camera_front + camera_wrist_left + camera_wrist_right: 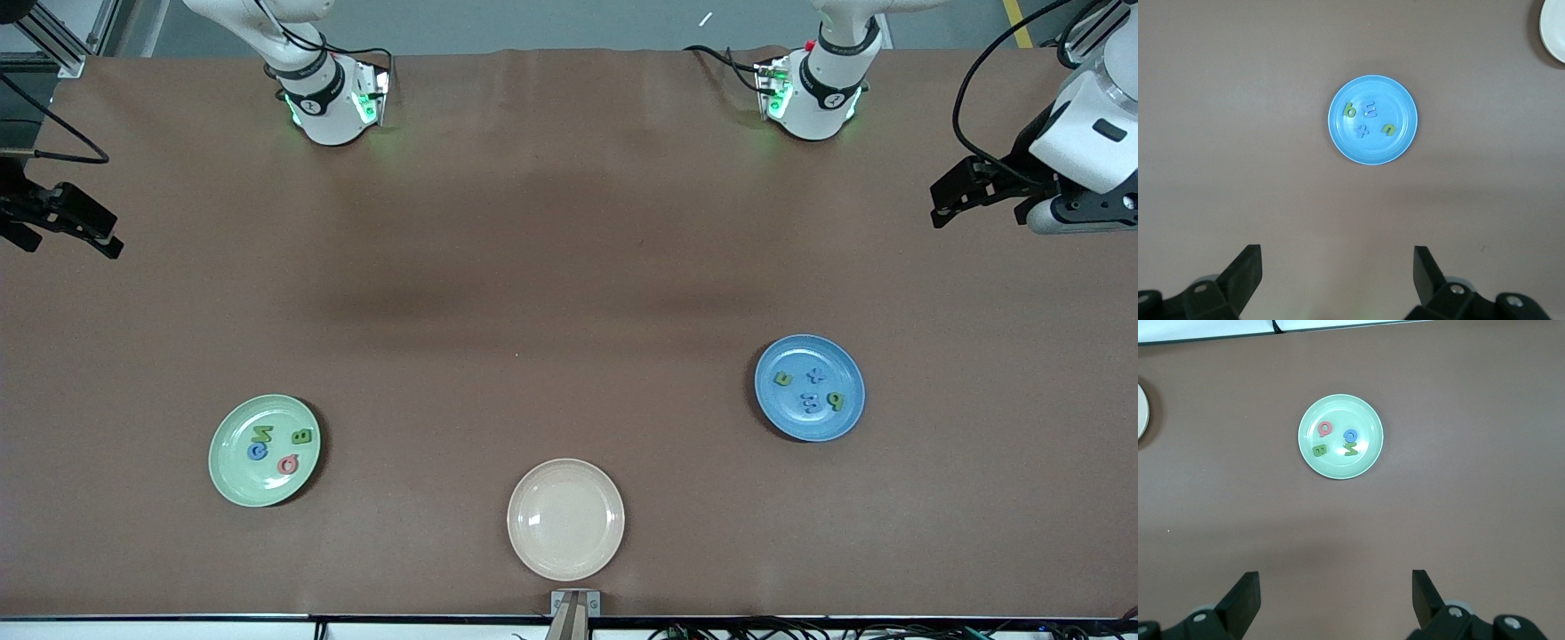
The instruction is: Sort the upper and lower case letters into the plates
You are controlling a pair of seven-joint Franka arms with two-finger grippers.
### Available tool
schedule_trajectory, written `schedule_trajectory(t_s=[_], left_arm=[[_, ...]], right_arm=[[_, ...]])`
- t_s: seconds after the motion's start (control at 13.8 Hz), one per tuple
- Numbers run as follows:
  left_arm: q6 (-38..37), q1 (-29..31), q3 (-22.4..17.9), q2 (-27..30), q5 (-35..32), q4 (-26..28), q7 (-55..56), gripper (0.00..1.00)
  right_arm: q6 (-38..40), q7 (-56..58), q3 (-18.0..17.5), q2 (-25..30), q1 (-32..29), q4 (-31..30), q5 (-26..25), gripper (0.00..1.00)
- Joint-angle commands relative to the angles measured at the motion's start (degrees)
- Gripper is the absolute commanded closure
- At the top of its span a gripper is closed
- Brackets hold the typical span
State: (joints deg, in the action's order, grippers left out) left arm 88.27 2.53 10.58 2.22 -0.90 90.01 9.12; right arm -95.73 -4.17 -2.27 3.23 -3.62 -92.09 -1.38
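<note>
Green plate point(233, 480): pale green, toward the right arm's end of the table; holds four letters: green N or Z, green B point(302, 436), blue G point(257, 452), red Q point(287, 464). All read as capitals.
Blue plate point(782, 416): toward the left arm's end, farther from the front camera than the green plate; holds four letters: green u or n point(783, 379), blue t point(813, 376), blue one, m or E, hard to tell point(809, 404), green b or q point(834, 401). Mostly lower case by the look.
Cream plate point(565, 518): nearest the front camera, between the other two; nothing on it.
Table point(551, 267): brown; no loose letters seen on it.
Left gripper point(965, 194): raised over the table edge at its own end, fingers spread wide, holding nothing; waiting.
Right gripper point(76, 227): raised over the table edge at its end, fingers spread wide, holding nothing.
Step in hand: judged finished; all eight letters lie in the two plates.
Next move: likely none beyond checking the doubtful blue letter.
</note>
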Motion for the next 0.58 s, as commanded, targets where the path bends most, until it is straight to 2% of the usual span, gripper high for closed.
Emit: schedule_trajectory(t_s=[0.0, 0.51], left_arm=[[-0.11, 0.54, 0.23, 1.12, 0.81, -0.18, 0.11, 0.0], [-0.11, 0.46, 0.06, 1.03, 0.55, -0.28, -0.51, 0.0]], right_arm=[[0.19, 0.21, -0.9, 1.43, -1.04, -0.9, -0.12, 0.0], [0.37, 0.21, -0.81, 1.43, -1.04, -0.9, -0.12, 0.0]])
